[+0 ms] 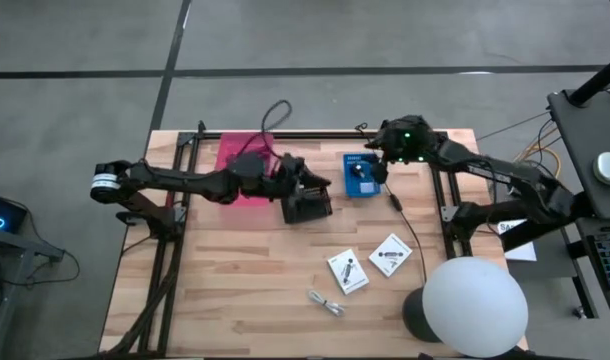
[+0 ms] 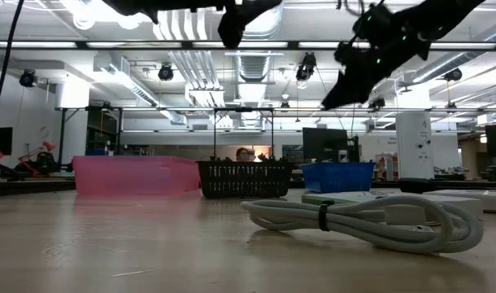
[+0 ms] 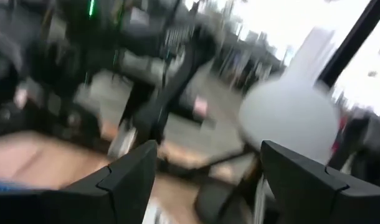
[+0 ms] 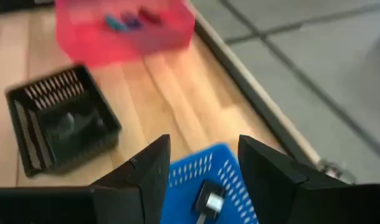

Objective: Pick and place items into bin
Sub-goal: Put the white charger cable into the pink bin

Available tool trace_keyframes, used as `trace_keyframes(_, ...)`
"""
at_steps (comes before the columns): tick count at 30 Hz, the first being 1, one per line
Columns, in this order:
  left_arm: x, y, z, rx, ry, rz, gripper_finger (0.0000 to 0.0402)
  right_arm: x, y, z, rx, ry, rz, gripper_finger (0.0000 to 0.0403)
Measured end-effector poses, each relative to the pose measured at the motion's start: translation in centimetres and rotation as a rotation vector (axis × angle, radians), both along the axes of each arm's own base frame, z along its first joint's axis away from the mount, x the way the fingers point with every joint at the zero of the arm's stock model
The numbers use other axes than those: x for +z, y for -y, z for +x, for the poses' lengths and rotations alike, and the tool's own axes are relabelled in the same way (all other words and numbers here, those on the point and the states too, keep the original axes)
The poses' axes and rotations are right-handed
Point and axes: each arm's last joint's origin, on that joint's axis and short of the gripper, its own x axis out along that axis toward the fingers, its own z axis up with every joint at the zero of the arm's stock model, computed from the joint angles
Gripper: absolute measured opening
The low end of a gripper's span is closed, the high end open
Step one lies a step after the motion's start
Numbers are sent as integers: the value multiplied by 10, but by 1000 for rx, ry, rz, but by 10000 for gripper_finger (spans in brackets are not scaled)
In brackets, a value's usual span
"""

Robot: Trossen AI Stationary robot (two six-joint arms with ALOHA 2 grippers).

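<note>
Bins [image 1: 361, 176]: three; white packets [image 1: 347, 270]: two

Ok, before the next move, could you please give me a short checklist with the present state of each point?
1. Right gripper empty and open: ok, nothing is between the fingers.
2. Right gripper is above the blue plastic basket: ok.
3. Left gripper open and empty: ok. It is near the black slotted basket.
4. Items left on the table: not ok. Two white flat packets and a coiled white cable lie on the wooden table.
5. Pink translucent bin has sticks inside: ok.
6. Path to the packets clear: cannot tell; a white round lamp stands close.
</note>
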Motion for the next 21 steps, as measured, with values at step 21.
trace_keyframes(21, -76, 85, 17, -297, -467, 328, 270, 42, -18, -23, -12, 186, -119, 169)
